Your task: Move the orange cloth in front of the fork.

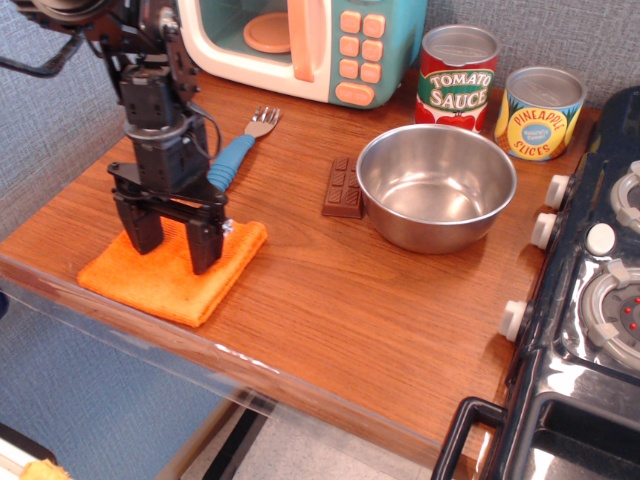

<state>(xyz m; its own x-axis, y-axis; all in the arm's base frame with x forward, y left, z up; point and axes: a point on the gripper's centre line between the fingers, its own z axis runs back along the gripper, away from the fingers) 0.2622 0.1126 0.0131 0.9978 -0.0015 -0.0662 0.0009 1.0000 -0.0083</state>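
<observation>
Blue-handled, the fork (pixel 237 152) is partly hidden behind the gripper (pixel 172 240), whose fingers stand spread apart with tips pressed down on the orange cloth (pixel 172 272); whether any fabric is pinched cannot be told. That one cloth lies near the wooden counter's (pixel 330 290) front-left edge, just in front of the fork. Elsewhere sit one steel bowl (pixel 436 186), one chocolate bar (pixel 343 187), two cans (pixel 457 76), a toy microwave (pixel 305 45) cut off at the top, and a stove (pixel 590 300) cropped at right.
</observation>
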